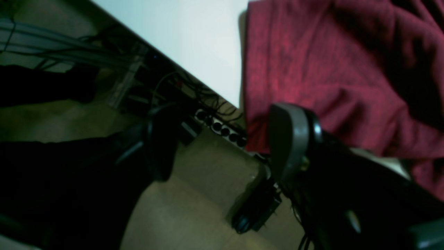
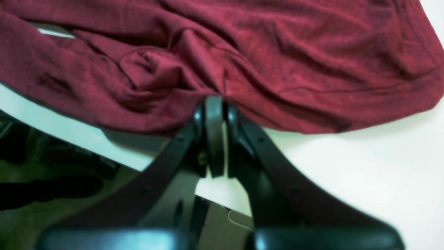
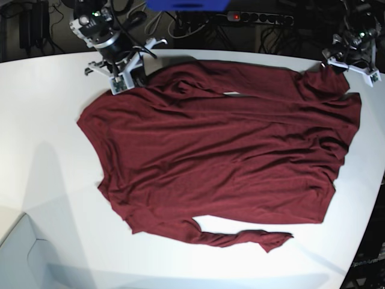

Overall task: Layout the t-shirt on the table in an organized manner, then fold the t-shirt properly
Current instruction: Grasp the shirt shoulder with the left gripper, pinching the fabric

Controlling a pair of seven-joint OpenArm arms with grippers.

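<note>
The dark maroon t-shirt (image 3: pixel 216 156) lies spread and wrinkled across the white table (image 3: pixel 48 108), with one long sleeve along the near side. My right gripper (image 3: pixel 129 78) sits at the far left corner of the cloth. In the right wrist view it (image 2: pixel 215 100) is shut on a bunched fold of the t-shirt (image 2: pixel 277 52). My left gripper (image 3: pixel 337 60) hovers at the far right corner by the table edge. In the left wrist view it (image 1: pixel 225 142) stands open with nothing between its fingers, one finger (image 1: pixel 289 139) beside the t-shirt's (image 1: pixel 329 62) edge.
A power strip (image 3: pixel 258 18) and tangled cables lie on the floor beyond the far table edge, with a blue object (image 3: pixel 186 5) at the top. The table's curved edge (image 3: pixel 367 241) runs down the right. The left wrist view shows floor (image 1: pixel 194 208) below the table (image 1: pixel 194 38).
</note>
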